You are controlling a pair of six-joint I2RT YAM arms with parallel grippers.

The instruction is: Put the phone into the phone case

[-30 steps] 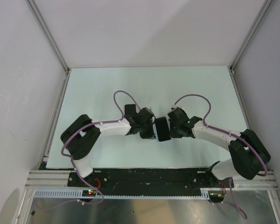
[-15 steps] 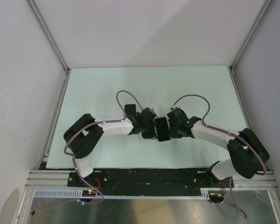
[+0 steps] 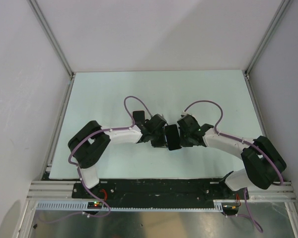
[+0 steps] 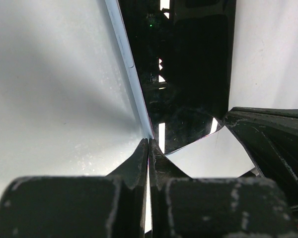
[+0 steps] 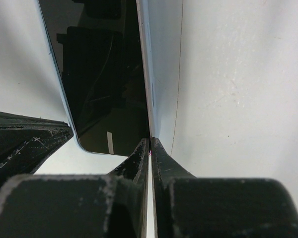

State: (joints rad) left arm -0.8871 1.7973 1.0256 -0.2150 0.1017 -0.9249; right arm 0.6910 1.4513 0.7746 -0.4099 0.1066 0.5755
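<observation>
Meeting over the table [image 3: 114,94] centre, left gripper [image 3: 162,139] and right gripper [image 3: 182,138] flank the phone [image 3: 172,137], with bare surface open all round. Left wrist: fingers pressed together on the phone case [image 4: 129,64] rim, phone's black face just beside it, right gripper crowding lower right. Right wrist: fingers pinch the opposite rim, left gripper close at lower left.

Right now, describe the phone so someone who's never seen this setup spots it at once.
Start at the middle of the pale table. There, between the left gripper and the right gripper, sits the phone. It is the only flat, glossy black rectangle there, edged by the thin light-blue phone case, unlike the matte, blocky grippers.
</observation>
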